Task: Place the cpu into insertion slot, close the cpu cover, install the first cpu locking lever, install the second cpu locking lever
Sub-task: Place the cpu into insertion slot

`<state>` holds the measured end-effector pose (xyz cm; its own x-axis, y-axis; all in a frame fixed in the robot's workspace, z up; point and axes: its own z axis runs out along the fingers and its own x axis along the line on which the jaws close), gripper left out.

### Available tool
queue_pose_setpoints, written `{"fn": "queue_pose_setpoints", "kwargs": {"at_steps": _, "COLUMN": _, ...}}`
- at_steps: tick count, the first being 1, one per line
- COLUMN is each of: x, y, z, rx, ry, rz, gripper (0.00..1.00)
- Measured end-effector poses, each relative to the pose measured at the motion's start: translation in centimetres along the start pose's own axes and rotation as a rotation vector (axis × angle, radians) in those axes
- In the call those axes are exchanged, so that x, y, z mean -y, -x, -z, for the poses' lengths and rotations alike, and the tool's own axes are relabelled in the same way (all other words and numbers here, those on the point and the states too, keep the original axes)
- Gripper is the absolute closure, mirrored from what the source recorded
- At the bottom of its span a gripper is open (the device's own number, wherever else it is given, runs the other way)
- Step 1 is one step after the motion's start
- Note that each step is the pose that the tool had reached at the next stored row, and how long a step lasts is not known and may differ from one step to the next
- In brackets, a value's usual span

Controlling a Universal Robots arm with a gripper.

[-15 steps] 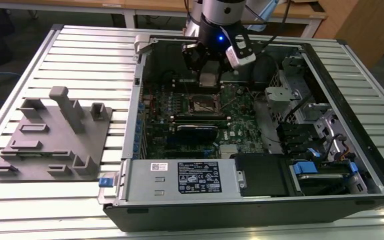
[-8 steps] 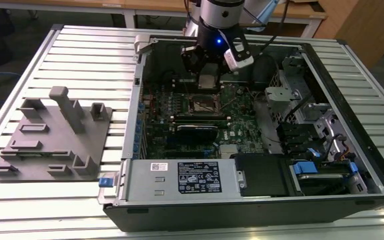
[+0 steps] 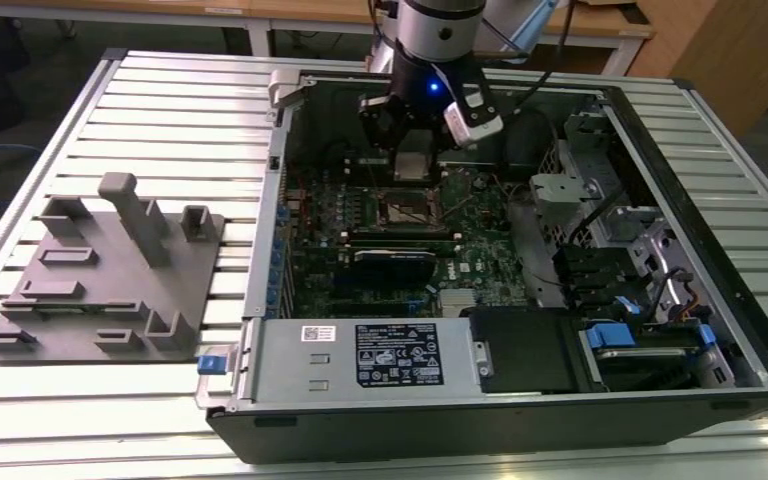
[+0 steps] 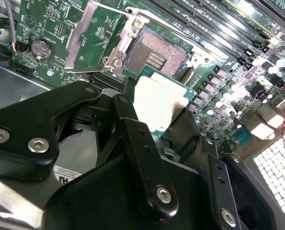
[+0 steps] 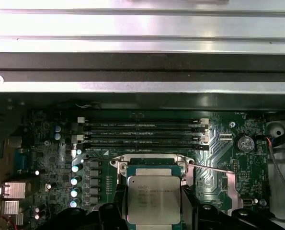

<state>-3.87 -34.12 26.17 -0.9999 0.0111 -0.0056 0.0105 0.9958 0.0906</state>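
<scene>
A slatted metal tabletop (image 3: 157, 100) carried an open computer case (image 3: 491, 430) lying on its side, with a grey fixture block (image 3: 104, 270) well apart from it at the exterior view's left. The robot arm (image 3: 438, 30) reached down over the far part of the case. A green circuit board (image 3: 357, 225) covered the case floor. Long black memory slots (image 5: 142, 134) ran across it just beyond the socket.

The cpu cover (image 4: 89, 36) stood swung up and open beside the insertion slot (image 3: 404, 210), and the window in its middle showed the board behind it. The insertion slot (image 4: 154, 55) lay bare, its dark recessed centre uncovered.

The jaws were clamped on two opposite edges of the cpu (image 3: 415, 167), with a black finger (image 5: 190, 206) on either side. The cpu (image 5: 154, 199) hung over the board right by the insertion slot and was not seated in it. Its silver-grey top faced away from the board, and its flat face lay roughly parallel to the board. It was near enough square that no long axis stood out. In both wrist views its edges ran in line with the socket's edges, and in the second wrist view one edge of the cpu (image 4: 159, 103) overlapped the socket's rim.
</scene>
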Motion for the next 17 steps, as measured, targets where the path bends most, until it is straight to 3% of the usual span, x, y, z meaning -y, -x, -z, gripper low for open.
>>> {"fn": "queue_pose_setpoints", "kwargs": {"at_steps": 11, "x": 0.23, "y": -0.37, "z": -0.98, "rx": 0.0, "ry": 0.0, "rz": 0.0, "gripper": 0.46}}
{"fn": "queue_pose_setpoints", "kwargs": {"at_steps": 17, "x": 0.24, "y": -0.38, "z": -1.02, "rx": 0.0, "ry": -0.0001, "rz": 0.0, "gripper": 0.46}}
